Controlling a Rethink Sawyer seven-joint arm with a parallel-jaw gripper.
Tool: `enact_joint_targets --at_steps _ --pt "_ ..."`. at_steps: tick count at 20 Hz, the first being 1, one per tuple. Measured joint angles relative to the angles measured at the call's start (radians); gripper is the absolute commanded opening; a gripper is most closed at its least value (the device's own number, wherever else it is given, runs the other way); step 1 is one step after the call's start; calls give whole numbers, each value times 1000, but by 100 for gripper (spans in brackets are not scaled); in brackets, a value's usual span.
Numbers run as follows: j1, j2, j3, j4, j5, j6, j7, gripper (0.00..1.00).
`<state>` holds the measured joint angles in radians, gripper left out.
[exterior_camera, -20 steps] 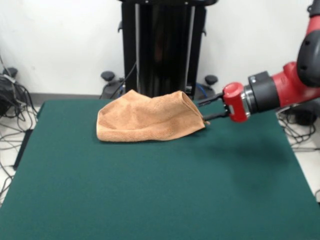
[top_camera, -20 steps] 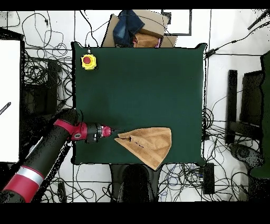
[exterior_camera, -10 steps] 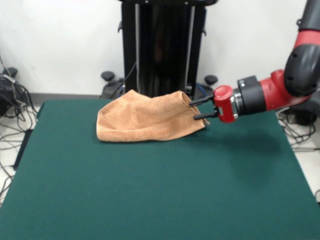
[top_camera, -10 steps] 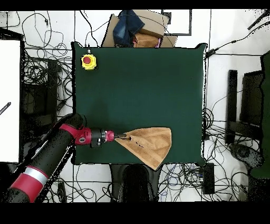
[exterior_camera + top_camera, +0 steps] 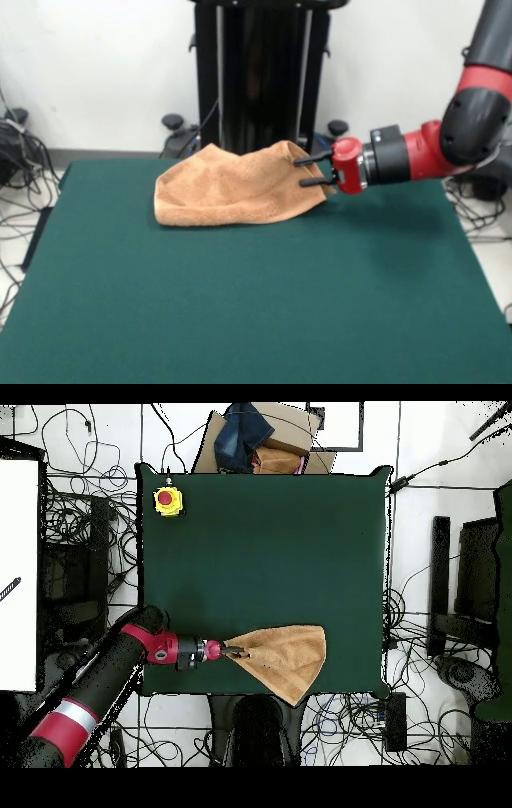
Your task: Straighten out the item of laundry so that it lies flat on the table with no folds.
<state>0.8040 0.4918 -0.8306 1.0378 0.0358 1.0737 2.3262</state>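
Note:
The item of laundry (image 5: 232, 192), a peach-orange towel, lies bunched and folded over itself at the far side of the table (image 5: 240, 304). From the right my gripper (image 5: 305, 171) reaches in level, open, both fingers in front of the towel's raised right end. Seen from overhead, the towel (image 5: 288, 661) is a folded wedge by the table's (image 5: 260, 544) bottom edge. There the gripper (image 5: 238, 651) meets the wedge's pointed left tip. Whether the fingers touch the cloth is unclear.
A yellow box with a red button (image 5: 168, 500) stands at the table's top left corner in the overhead view. A cardboard box with dark cloth (image 5: 258, 439) lies beyond the top edge. Cables cover the floor all round the table.
The gripper has moved sideways toward the towel, from just off its corner to overlapping the towel's right end. The towel's shape is nearly unchanged.

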Motion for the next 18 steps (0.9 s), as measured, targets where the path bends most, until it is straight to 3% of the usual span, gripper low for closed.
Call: enact_joint_targets --at_steps 8,18 --pt "0 34 0 -47 25 110 0 100" --pt "11 36 0 -53 26 110 0 100"
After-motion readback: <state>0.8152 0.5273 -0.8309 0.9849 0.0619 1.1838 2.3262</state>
